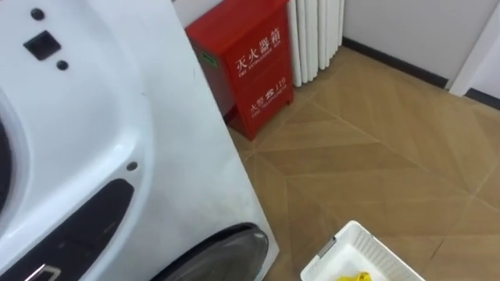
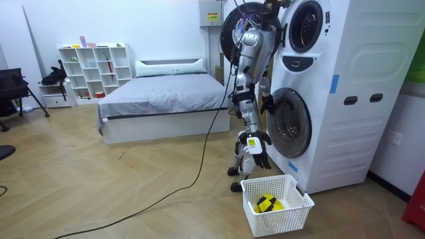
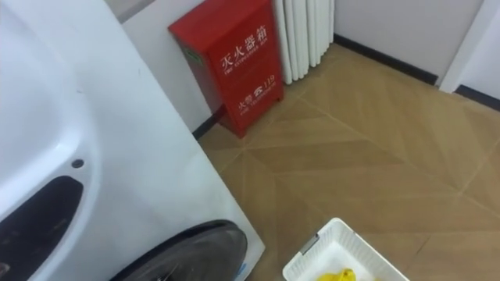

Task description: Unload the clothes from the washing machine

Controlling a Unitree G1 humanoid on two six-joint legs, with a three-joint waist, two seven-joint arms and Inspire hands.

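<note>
I stand close against two stacked white washing machines (image 2: pixel 345 99), whose front panel (image 1: pixel 117 117) takes up the left of the eye views. The upper machine's round door (image 2: pixel 232 30) is swung open beside my head, and its drum (image 2: pixel 305 26) looks dark. The lower machine's dark round door (image 1: pixel 226 250) shows below. A white slatted basket (image 1: pixel 355 234) stands on the floor at my right with a yellow cloth (image 2: pixel 267 204) in it. My right hand (image 2: pixel 255 149) hangs relaxed above the basket. My left hand (image 2: pixel 268 103) is by the lower door (image 2: pixel 289 123).
A red cabinet (image 1: pixel 250 62) and a white radiator (image 1: pixel 316 35) stand against the wall beyond the machines. Wooden floor (image 1: pixel 391 156) spreads to the right. A bed (image 2: pixel 166 99) and a white shelf (image 2: pixel 93 70) lie behind me.
</note>
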